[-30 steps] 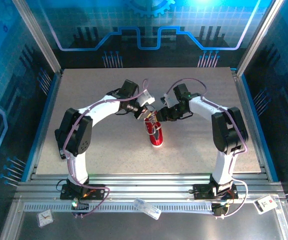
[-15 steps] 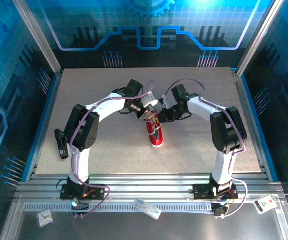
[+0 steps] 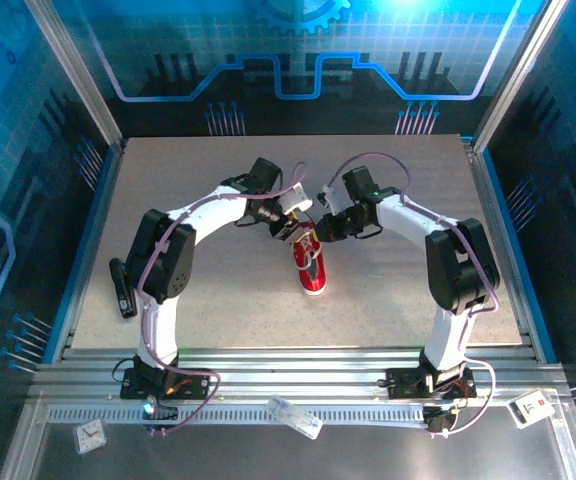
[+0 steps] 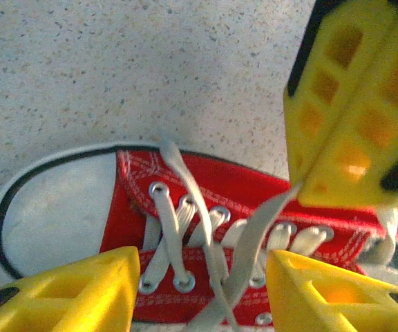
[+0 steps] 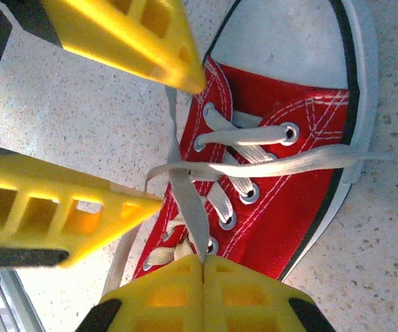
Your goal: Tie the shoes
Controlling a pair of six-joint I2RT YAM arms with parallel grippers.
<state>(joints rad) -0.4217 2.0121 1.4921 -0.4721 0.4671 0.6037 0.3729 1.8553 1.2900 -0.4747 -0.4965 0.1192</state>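
Sneaker (image 3: 311, 264), red canvas with a white toe cap, lies near the middle of the speckled worktop (image 3: 388, 290). Its toe points away from the arm bases and its front end sits under the two hands. We see the left hand (image 3: 288, 224) hovering over the laced part with its yellow fingers (image 4: 68, 290) set well apart. Loose lace strands pass between them without being pinched. The right hand (image 3: 322, 228) is closed tip to tip on a white lace (image 5: 188, 207), which runs straight from the crossing over the eyelets into its fingertips. A second lace end (image 5: 309, 160) lies across the shoe and out past the sole.

From the left wrist, the right hand's closed fingers block our view of the heel end; from above, both hands cover the toe end. Well to the left, a small black object (image 3: 121, 288) lies on the worktop beside the left arm. A small white box (image 3: 533, 406) rests on the metal ledge near the right base.
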